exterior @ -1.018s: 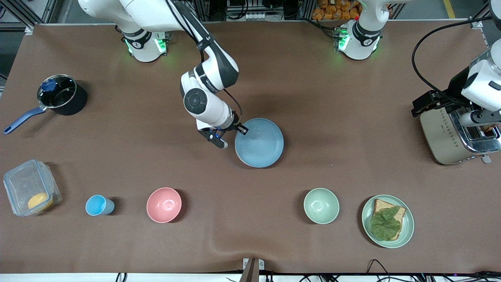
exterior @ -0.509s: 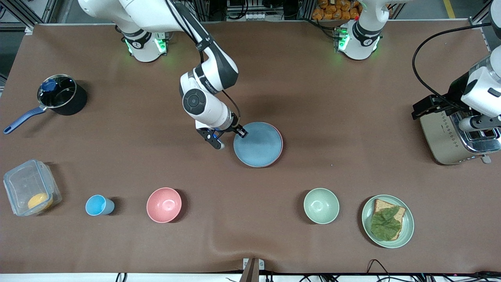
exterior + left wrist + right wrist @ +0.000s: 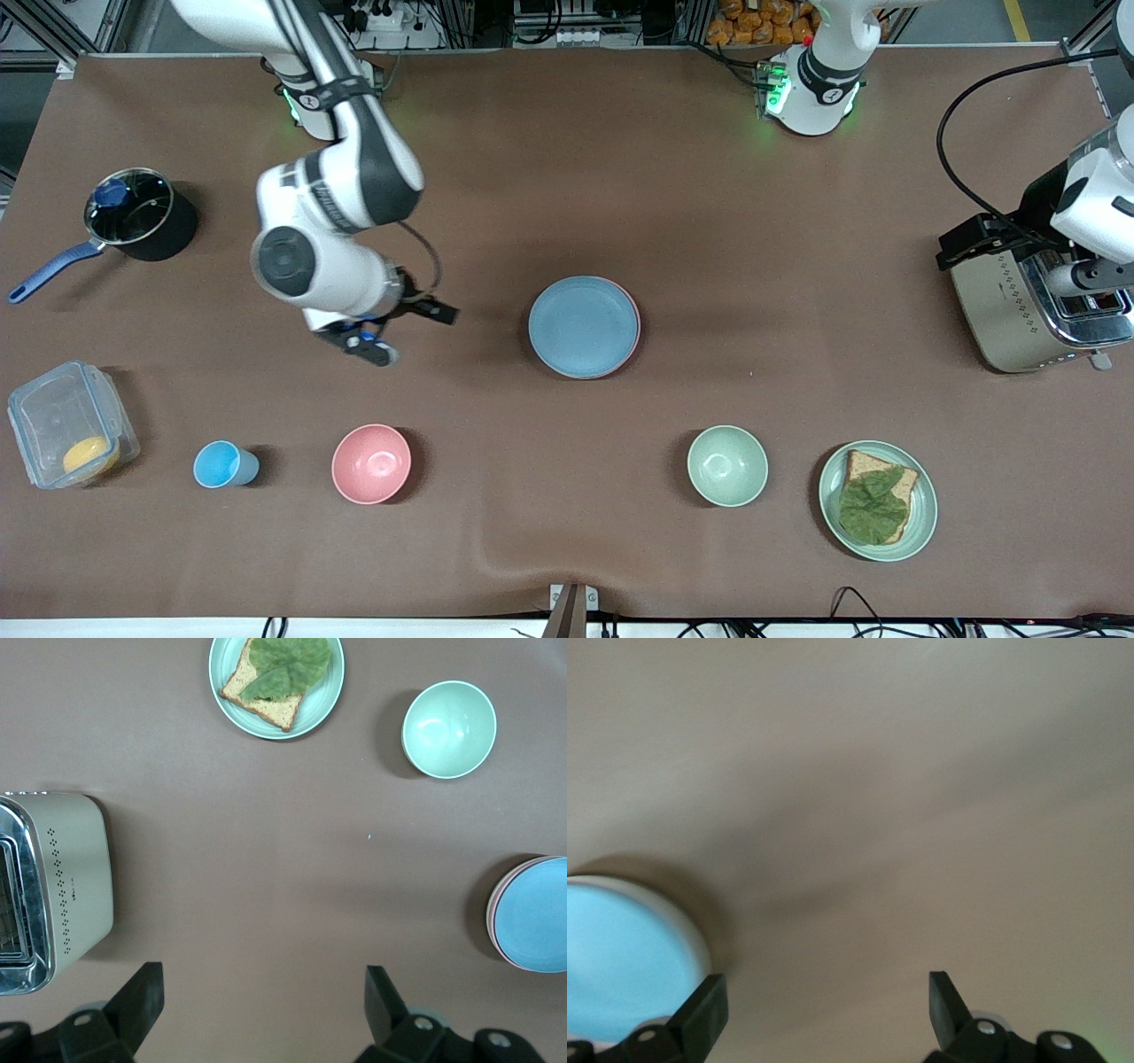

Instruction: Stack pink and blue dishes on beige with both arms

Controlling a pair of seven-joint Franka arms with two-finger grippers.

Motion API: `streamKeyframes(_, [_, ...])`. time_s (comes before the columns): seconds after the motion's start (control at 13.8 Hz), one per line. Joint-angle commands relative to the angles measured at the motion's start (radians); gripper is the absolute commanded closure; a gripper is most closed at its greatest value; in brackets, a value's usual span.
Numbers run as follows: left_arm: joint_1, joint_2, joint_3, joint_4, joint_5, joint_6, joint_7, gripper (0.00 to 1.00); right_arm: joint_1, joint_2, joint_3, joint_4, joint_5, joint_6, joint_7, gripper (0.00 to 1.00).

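Note:
The light blue dish (image 3: 583,326) lies flat on the pink dish (image 3: 635,330), of which only a thin rim shows. In the left wrist view the same blue dish (image 3: 536,914) and pink rim (image 3: 494,904) sit at the picture's edge. The beige plate is hidden under the stack. My right gripper (image 3: 409,333) hangs open and empty over bare table, apart from the stack, toward the right arm's end; its fingertips (image 3: 700,1005) show spread wide. My left gripper (image 3: 261,1001) is open and empty, high over the table beside the toaster (image 3: 1028,306).
A pink bowl (image 3: 371,463), a blue cup (image 3: 225,464) and a lidded box (image 3: 66,425) stand nearer the front camera. A green bowl (image 3: 727,465) and a green plate with bread (image 3: 877,501) stand there too. A pot (image 3: 137,213) is at the right arm's end.
The right gripper opened and let go of the blue dish, which now lies on the pink one. It then swung away toward the right arm's end. The left arm barely moved.

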Motion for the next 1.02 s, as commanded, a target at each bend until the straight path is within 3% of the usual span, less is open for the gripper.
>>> streamKeyframes(0.0, [0.002, -0.012, 0.003, 0.007, -0.018, -0.009, 0.02, 0.0, 0.004, -0.048, -0.094, -0.054, -0.083, -0.028, -0.183, 0.0])
streamKeyframes(0.36, [0.002, -0.007, 0.003, 0.041, -0.02, -0.016, 0.016, 0.0, 0.003, -0.153, -0.315, -0.137, -0.103, -0.048, -0.484, 0.0])
streamKeyframes(0.95, [0.003, -0.006, 0.006, 0.04, -0.017, -0.015, 0.022, 0.0, 0.005, -0.222, -0.331, -0.07, -0.157, -0.144, -0.498, 0.0])
